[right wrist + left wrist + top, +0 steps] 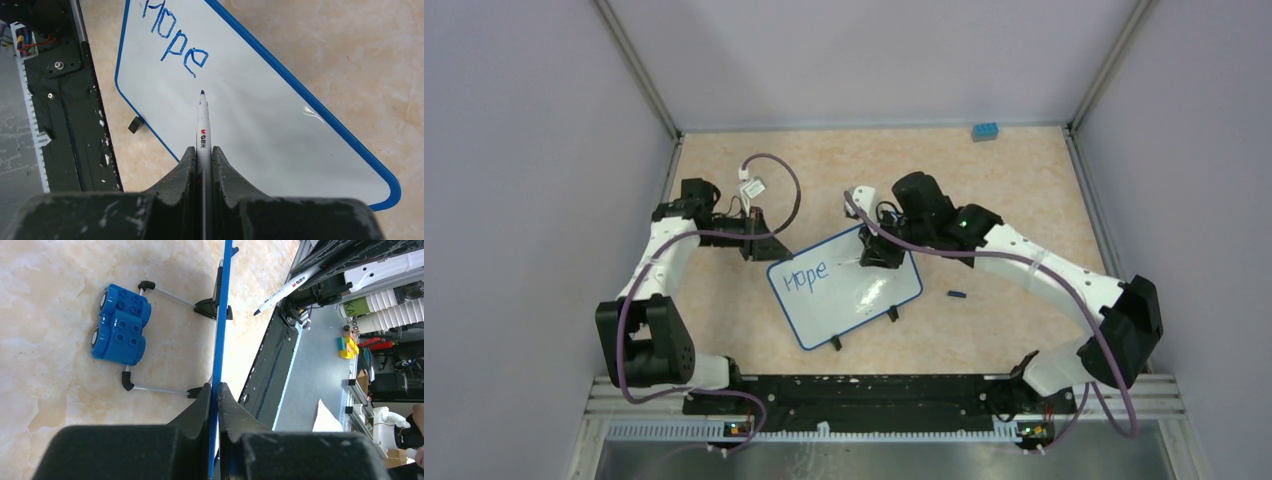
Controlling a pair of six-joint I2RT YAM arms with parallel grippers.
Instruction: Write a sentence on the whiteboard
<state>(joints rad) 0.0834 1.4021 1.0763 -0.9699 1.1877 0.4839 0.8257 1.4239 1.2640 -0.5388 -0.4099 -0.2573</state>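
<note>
The whiteboard (pixel 864 290) stands tilted on its black clip feet (pixel 834 342) in the middle of the table. One blue word, "Hope" (pixel 806 277), is written at its upper left; it also shows in the right wrist view (pixel 175 42). My left gripper (pixel 759 247) is shut on the board's blue rim (pixel 220 315), jaws either side of the edge (pixel 214 390). My right gripper (pixel 202 152) is shut on a white marker (pixel 202 125). The marker's tip (pixel 202 93) sits just past the "e"; I cannot tell whether it touches the board.
A blue toy block (pixel 984 131) lies at the far back right and shows behind the board in the left wrist view (pixel 120 324). A small dark cap-like piece (pixel 957 294) lies right of the board. The arms' base rail (pixel 874 395) runs along the near edge.
</note>
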